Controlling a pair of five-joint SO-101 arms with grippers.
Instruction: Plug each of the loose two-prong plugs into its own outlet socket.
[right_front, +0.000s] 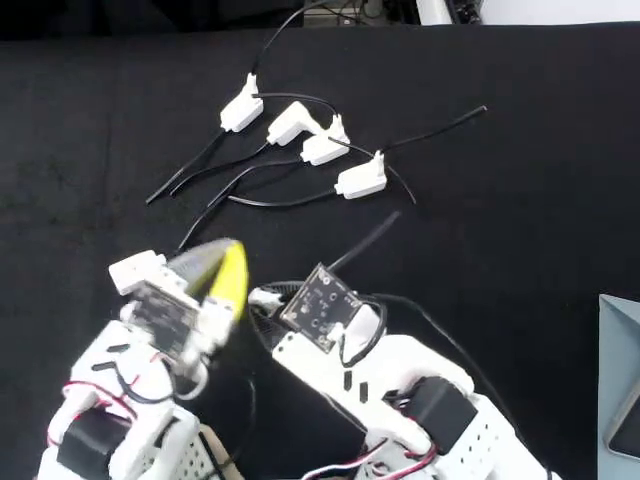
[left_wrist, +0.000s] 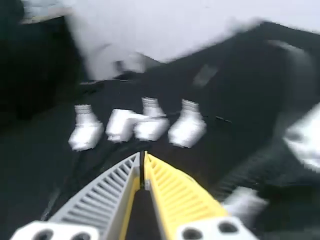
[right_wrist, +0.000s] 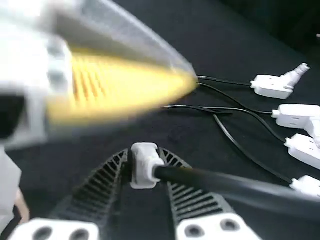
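Gripping plug in right gripper beside closed, empty left gripper; next, presumably aligning prongs with a socket.

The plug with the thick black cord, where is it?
In the right wrist view, the plug is pinched in the right gripper, close beside the yellow-fingered left gripper.
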